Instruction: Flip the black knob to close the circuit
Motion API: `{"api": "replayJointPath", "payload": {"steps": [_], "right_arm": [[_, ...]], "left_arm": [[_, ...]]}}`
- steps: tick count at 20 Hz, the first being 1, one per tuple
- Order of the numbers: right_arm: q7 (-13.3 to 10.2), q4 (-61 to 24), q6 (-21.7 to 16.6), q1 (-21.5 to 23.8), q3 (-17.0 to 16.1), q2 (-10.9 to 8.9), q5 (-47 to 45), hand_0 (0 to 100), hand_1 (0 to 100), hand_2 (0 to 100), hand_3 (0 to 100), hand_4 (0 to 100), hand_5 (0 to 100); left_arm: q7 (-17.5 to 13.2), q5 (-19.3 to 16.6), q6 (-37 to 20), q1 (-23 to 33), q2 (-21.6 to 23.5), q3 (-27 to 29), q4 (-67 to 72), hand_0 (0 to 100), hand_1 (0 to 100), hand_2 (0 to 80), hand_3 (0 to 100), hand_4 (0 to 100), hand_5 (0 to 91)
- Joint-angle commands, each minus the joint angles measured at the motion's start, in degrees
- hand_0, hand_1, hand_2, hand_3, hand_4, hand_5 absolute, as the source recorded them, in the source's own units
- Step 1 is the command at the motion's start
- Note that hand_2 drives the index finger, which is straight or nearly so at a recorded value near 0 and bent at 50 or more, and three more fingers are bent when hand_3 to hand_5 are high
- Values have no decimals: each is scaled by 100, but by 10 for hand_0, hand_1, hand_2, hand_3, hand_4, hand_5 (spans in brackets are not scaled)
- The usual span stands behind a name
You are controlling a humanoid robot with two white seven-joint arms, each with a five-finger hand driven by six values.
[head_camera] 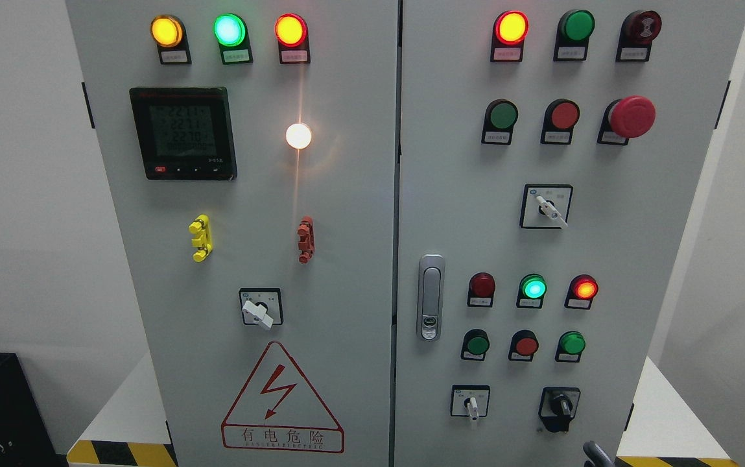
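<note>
only a dark fingertip of our hand (596,453) is showing at the bottom edge, just below and right of the black knob (560,407); we cannot tell which arm it belongs to or how its fingers are set. we are seeing the knob sitting at the lower right of the right door of the grey cabinet (670,259), right of a white-handled switch (471,403), untouched.

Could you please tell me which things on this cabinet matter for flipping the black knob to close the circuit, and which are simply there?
For the job:
black knob, lower right
hand, just entering below it

Not part of it:
white selectors
emergency stop
meter
door handle
warning sign
</note>
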Motion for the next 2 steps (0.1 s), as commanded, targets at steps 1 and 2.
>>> {"api": "replayJointPath", "payload": {"steps": [1,2], "right_arm": [[9,-168,-276,363,122,-9,-137,0,0,0,3,0,0],[0,-160,-320,424,139,-9,-137,0,0,0,7,0,0]], "left_arm": [[8,0,-4,0,0,-7,3,120,556,0,0,0,0],[-1,0,-4,0,0,-7,-5,120,556,0,0,0,0]]}}
